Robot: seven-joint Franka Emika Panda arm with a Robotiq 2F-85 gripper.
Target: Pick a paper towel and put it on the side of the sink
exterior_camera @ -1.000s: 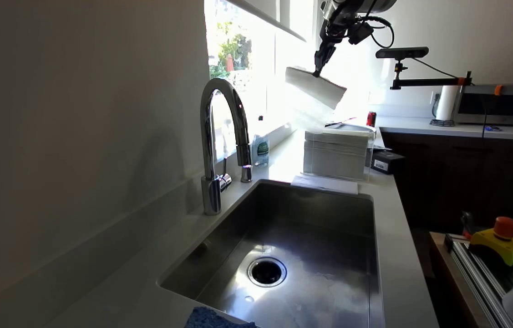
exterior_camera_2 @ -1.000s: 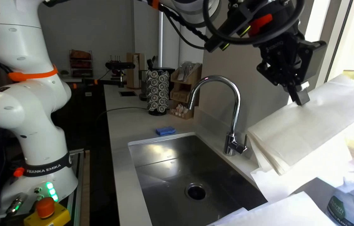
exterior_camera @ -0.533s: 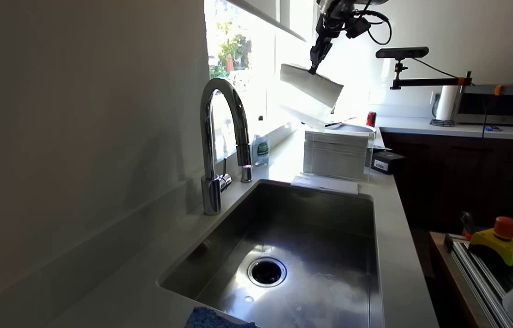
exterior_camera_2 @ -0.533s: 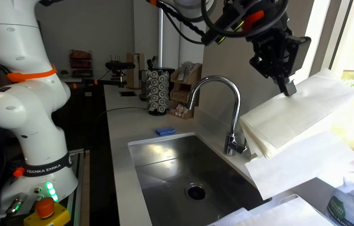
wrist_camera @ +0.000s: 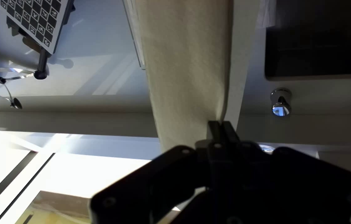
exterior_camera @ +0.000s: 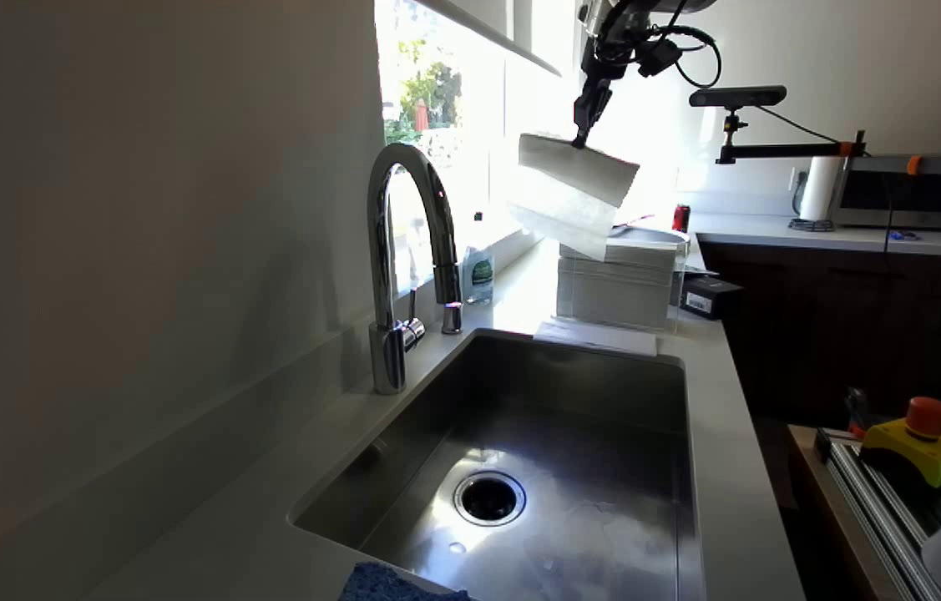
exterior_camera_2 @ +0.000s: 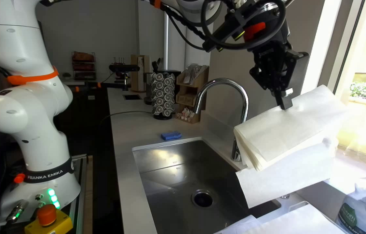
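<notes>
The paper towel [exterior_camera_2: 286, 133], white and folded in layers, hangs in the air from my gripper [exterior_camera_2: 285, 104], which is shut on its top edge. A lower flap droops under the folded part. In an exterior view the towel [exterior_camera: 577, 179] is above the stack near the far end of the sink [exterior_camera: 570, 534]. Seen from the wrist, the towel [wrist_camera: 187, 68] runs upward from my fingertips, and the steel basin lies to the right. The tap [exterior_camera_2: 223, 81] arches beside the basin, its base partly covered by the towel in that view.
A stack of white folded sheets [exterior_camera: 616, 288] in a clear holder stands beyond the sink. A flat white sheet [exterior_camera: 595, 335] lies along the sink's far edge. Nearby are a soap bottle [exterior_camera: 478, 275], a black box [exterior_camera: 710, 296] and a blue sponge [exterior_camera_2: 171, 135].
My gripper has carried the towel toward the tap side; it rose slightly, then came down lower. The towel's lower flap now hangs nearer the stack. The grip stays the same.
</notes>
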